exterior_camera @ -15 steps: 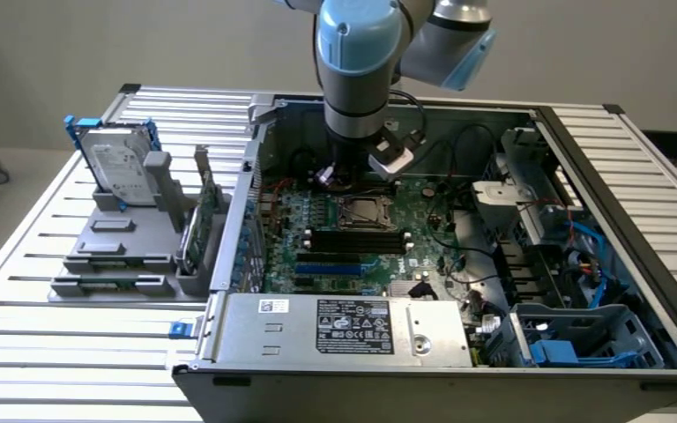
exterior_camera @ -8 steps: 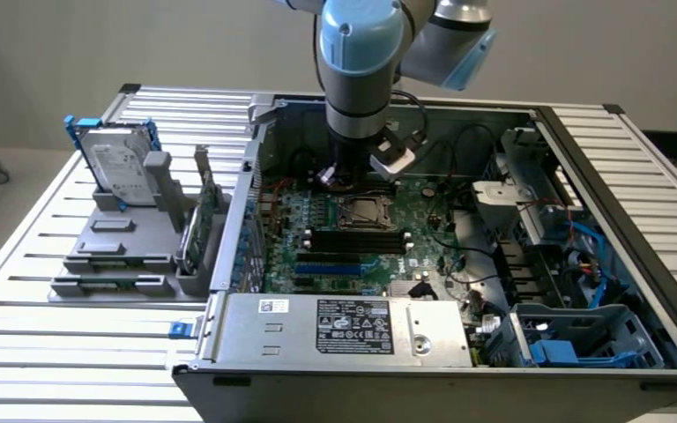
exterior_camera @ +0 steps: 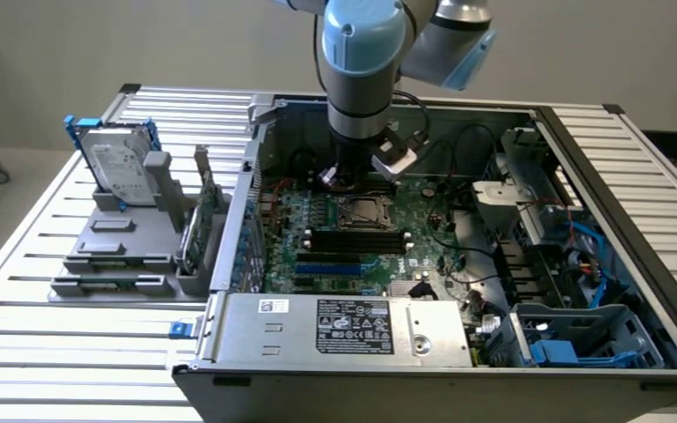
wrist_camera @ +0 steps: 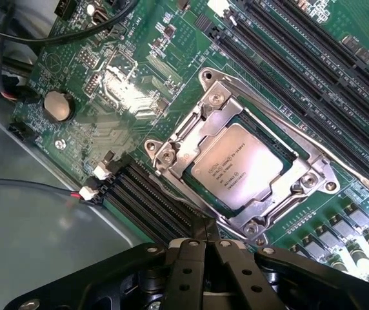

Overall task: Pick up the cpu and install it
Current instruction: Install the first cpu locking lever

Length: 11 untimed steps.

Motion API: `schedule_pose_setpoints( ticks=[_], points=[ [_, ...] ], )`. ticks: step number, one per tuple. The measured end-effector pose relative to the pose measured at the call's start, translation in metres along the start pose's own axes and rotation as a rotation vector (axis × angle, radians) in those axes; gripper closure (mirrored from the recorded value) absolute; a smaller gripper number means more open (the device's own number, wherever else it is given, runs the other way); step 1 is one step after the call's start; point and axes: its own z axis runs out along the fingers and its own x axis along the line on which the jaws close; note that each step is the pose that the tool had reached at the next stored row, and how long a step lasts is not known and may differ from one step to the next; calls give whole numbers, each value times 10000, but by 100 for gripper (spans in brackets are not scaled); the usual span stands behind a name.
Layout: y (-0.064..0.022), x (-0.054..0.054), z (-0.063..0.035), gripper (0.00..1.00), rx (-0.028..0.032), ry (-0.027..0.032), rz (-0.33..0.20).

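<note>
Hovering over the open grey metal computer case (exterior_camera: 433,397) on the slatted aluminium bench (exterior_camera: 33,352), the black tool (exterior_camera: 351,179) is partly hidden by the arm (exterior_camera: 362,79). In the wrist view, the tool's jaws are pressed together and hold nothing. The small flat silvery square cpu (wrist_camera: 242,169) lies seated in the metal-framed socket (wrist_camera: 310,181), and its print is illegible.
</note>
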Motion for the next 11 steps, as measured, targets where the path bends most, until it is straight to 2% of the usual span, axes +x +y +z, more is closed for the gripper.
schedule_pose_setpoints(
  ticks=[11],
  points=[
    [20, 24, 8, 89, -5, -1, 2]
  ],
)
